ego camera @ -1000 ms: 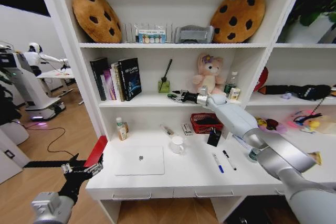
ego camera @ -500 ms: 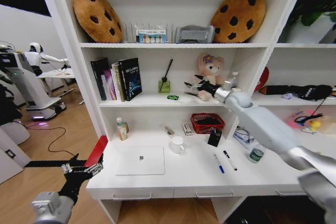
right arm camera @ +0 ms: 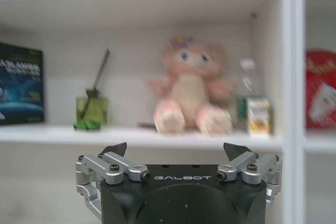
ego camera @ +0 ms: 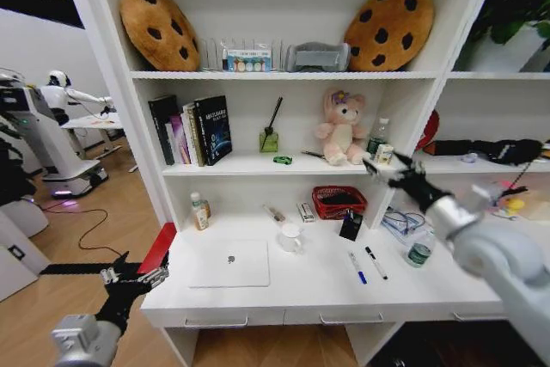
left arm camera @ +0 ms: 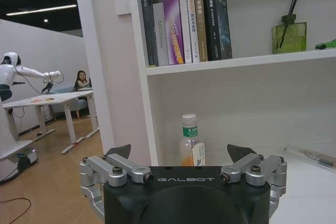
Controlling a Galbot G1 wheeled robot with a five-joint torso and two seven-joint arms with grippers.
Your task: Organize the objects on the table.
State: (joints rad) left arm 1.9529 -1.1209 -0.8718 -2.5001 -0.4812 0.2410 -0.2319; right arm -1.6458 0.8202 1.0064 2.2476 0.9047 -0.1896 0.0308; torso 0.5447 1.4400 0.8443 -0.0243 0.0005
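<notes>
Right gripper (ego camera: 397,171) empty, jaws wide, at middle-shelf height before the plush bear. Left gripper (ego camera: 129,277) parked, jaws wide. Advisable: descend square over one pen.

Bright, even indoor light from ceiling strips; wide-angle bending at edges; motion blur in the right wrist view.

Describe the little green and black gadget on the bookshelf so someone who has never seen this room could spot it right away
Start at the white bookshelf over the desk and find the middle shelf, the one holding the row of books and the pink plush bear. The green-and-black gadget lies at that shelf's front edge, just in front of the green diffuser bottle with dark reeds. It is the smallest, flattest thing there.
</notes>
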